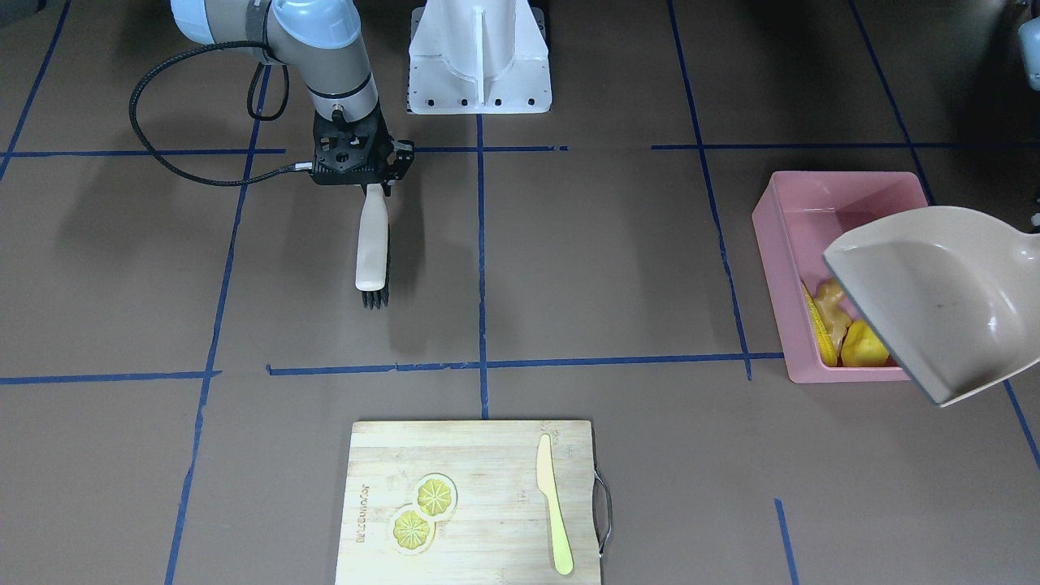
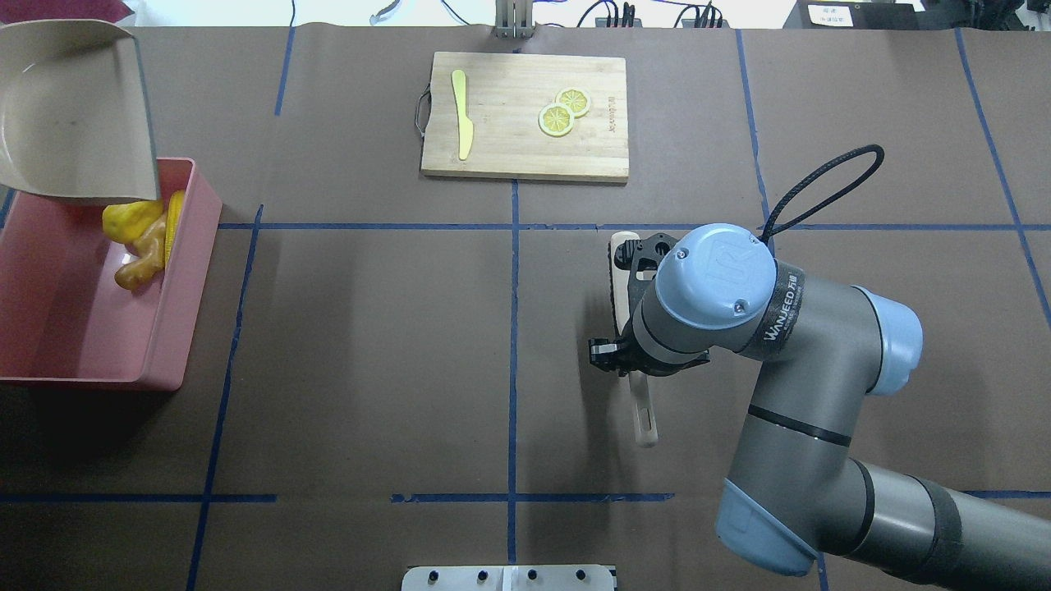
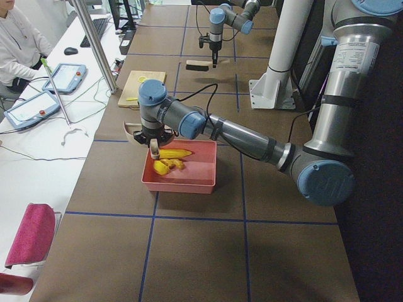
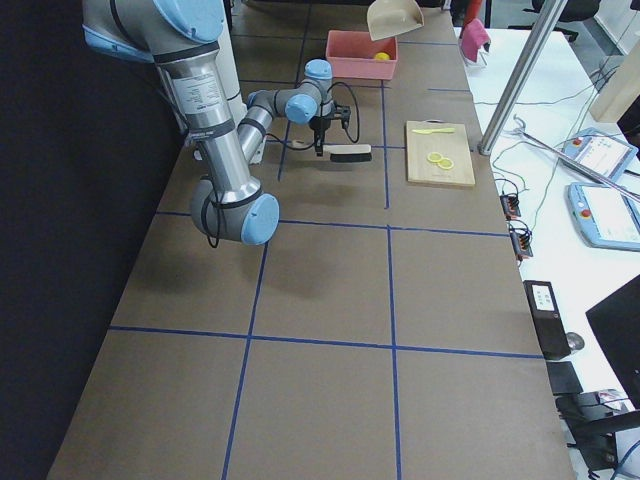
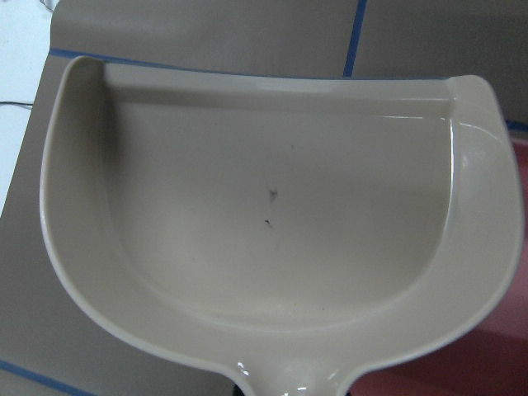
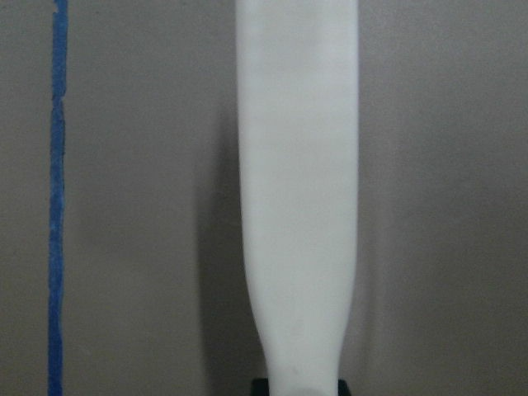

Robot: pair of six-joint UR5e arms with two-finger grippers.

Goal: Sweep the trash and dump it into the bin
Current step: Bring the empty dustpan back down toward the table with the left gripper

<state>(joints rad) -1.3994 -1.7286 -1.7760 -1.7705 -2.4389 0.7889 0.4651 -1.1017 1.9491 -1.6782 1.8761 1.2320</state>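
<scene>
Trash (image 1: 841, 329) lies inside the pink bin (image 1: 772, 268), bunched in the corner farthest from my base and nearest the middle of the table (image 1: 609, 284). The corn cob (image 1: 819, 329) lies along the bin's inner wall. The ginger root (image 1: 833, 302) is just beside it, and the yellow lump (image 1: 861, 348) touches the ginger on the far side. The bin stands on my left end of the table.

My left arm holds the beige dustpan (image 1: 942, 301) in the air over the far end of the bin. It is tilted, with its straight lip pointing down toward the trash, and it hides part of the bin. My left wrist camera shows the pan's smooth inner face with two small dark specks. My left gripper (image 3: 153, 139) appears only in the side view, at the pan's handle, with its jaws closed on it.

My right gripper (image 1: 375, 185) is pinched on the handle of the white brush (image 1: 372, 248), well away from the bin, on my right half of the table. The dark bristles point down. I cannot tell whether they touch the table.

On the far side of the table is a wooden cutting board (image 1: 471, 455). Two lemon slices (image 1: 422, 513) and a pale knife (image 1: 552, 504) lie flat on it.
</scene>
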